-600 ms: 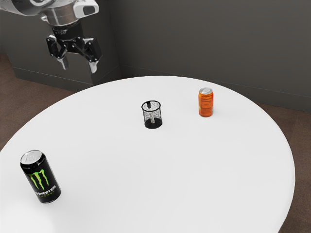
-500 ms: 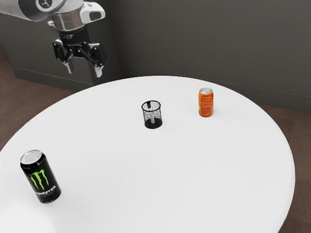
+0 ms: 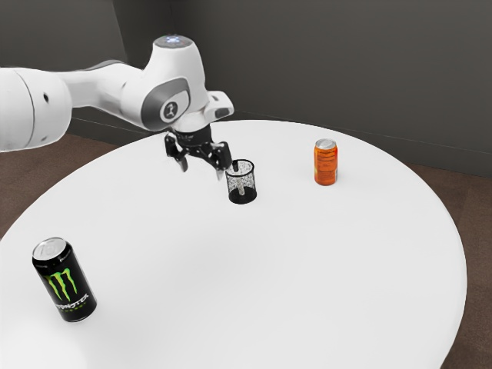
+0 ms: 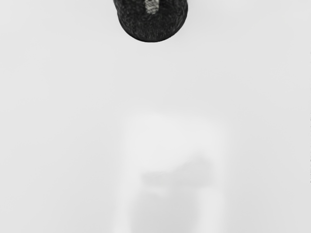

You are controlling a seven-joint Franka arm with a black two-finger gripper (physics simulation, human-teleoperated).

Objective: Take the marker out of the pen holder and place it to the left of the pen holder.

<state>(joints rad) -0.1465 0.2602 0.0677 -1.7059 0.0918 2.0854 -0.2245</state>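
Note:
My gripper (image 3: 202, 172) is open above the table, its fingers apart with nothing between them, just toward the exterior view's left of the pen holder. The black mesh pen holder (image 3: 242, 195) stands upright on the table. Inside it leans the marker (image 3: 240, 184), dark at its upper end and pale lower down. In the wrist view, part of the pen holder (image 4: 153, 30) appears, with a pale piece of the marker (image 4: 152, 6) in it.
On the white round table (image 3: 254, 284), an orange can (image 3: 326, 163) stands toward the exterior view's right of the pen holder. A black Monster can (image 3: 65, 280) stands near the exterior view's lower left.
My arm has swung in over the table, bringing the open gripper down and toward the exterior view's right, close to the pen holder. The pen holder and cans have stayed put.

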